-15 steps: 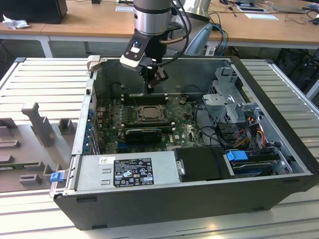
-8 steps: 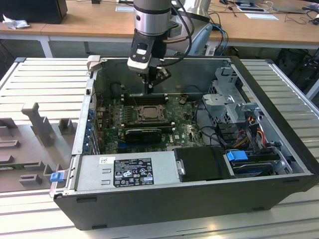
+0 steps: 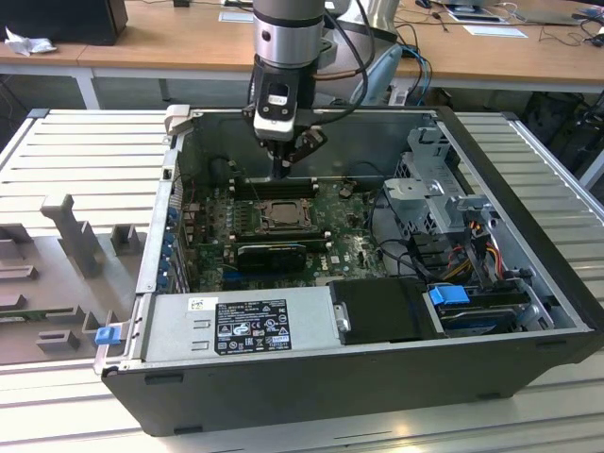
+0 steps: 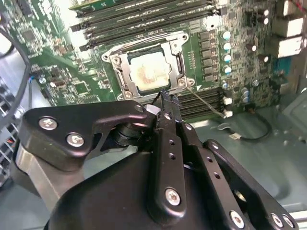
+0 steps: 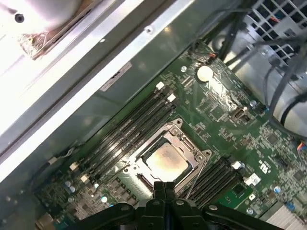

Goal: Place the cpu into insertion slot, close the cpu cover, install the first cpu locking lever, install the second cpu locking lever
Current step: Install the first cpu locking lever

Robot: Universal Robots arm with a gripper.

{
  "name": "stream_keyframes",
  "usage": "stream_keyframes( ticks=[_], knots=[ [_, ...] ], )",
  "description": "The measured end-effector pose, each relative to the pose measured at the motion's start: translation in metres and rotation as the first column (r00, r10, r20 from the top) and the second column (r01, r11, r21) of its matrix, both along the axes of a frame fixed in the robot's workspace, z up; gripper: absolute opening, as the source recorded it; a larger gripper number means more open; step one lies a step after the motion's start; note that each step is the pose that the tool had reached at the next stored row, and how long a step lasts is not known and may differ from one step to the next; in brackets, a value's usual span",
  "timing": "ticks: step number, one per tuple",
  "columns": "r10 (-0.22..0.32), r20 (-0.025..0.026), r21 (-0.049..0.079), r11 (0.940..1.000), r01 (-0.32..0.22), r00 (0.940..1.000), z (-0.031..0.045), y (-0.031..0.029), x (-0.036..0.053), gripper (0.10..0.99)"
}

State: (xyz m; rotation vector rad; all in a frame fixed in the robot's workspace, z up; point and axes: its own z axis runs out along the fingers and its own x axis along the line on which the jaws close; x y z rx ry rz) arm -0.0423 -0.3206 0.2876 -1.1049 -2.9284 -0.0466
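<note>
- Wooden desks (image 3: pixel 142 58) run along the back of the room. In front of them a slatted metal desk (image 3: pixel 75 151) carries an open computer case (image 3: pixel 330 401). The insertion slot (image 4: pixel 182 40) sits in the green board near the middle of the case.
- Well to the exterior view's left of the slot, outside the case, grey fixture blocks (image 3: pixel 71 236) lie on the slatted desk.
- A blue latch (image 3: pixel 106 334) sits on the case corner, to the left of the slot and nearer the camera.
- A grey power supply (image 3: pixel 241 323) lies along the case's near wall, on the camera side of the slot.
- A second bank of black memory slots (image 3: pixel 274 253) stands just beside the slot, between it and the power supply.
- The cpu (image 4: pixel 149 72) lies flat inside the slot. The cpu cover (image 4: pixel 122 67) lies down around it, and the pale metal face shows through the window.
- The gripper (image 3: pixel 280 173) hangs upright from the arm at the slot's far edge, over the memory slots (image 5: pixel 129 127).
- Its fingers (image 4: pixel 168 103) are pressed together and narrow, with the tips just beside the slot's rim. I cannot tell whether they touch anything.
- A thin metal lever (image 4: pixel 206 101) slants out from a corner of the slot, next to the fingertips.
- To the exterior view's right of the slot stand a metal drive cage (image 3: pixel 444 189), bundled cables (image 3: pixel 477 241) and a blue tab (image 3: pixel 448 294).
</note>
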Motion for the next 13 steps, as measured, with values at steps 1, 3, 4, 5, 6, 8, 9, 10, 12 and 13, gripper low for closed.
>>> stream_keyframes(
  ticks=[1,3,4,5,6,8,9,10,12,13],
  knots=[
    [0.021,0.0000,0.000,0.9998,-0.021,0.9998,-0.0001,0.0000,0.0000,0.106],
    [0.058,0.0000,0.000,0.9983,-0.058,0.9983,-0.0001,0.0000,0.0000,0.106],
    [0.075,0.0000,0.000,0.9972,-0.075,0.9972,-0.0001,0.0000,0.0000,0.106],
    [0.110,0.0000,0.000,0.9939,-0.110,0.9939,-0.0001,0.0000,0.0000,0.106],
    [0.128,0.0000,0.000,0.9918,-0.128,0.9918,-0.0002,0.0000,0.0000,0.106],
    [0.166,0.0000,0.000,0.9862,-0.166,0.9862,-0.0002,0.0000,0.0000,0.106],
    [0.185,0.0000,0.000,0.9827,-0.185,0.9827,-0.0003,0.0000,0.0000,0.106],
    [0.215,0.0000,0.000,0.9765,-0.215,0.9765,-0.0004,0.0000,0.0000,0.106],
    [0.254,0.0001,0.000,0.9673,-0.254,0.9673,-0.0007,0.0000,0.0000,0.106],
    [0.284,0.0001,0.000,0.9588,-0.284,0.9588,-0.0012,0.0000,0.0000,0.106]
  ],
)
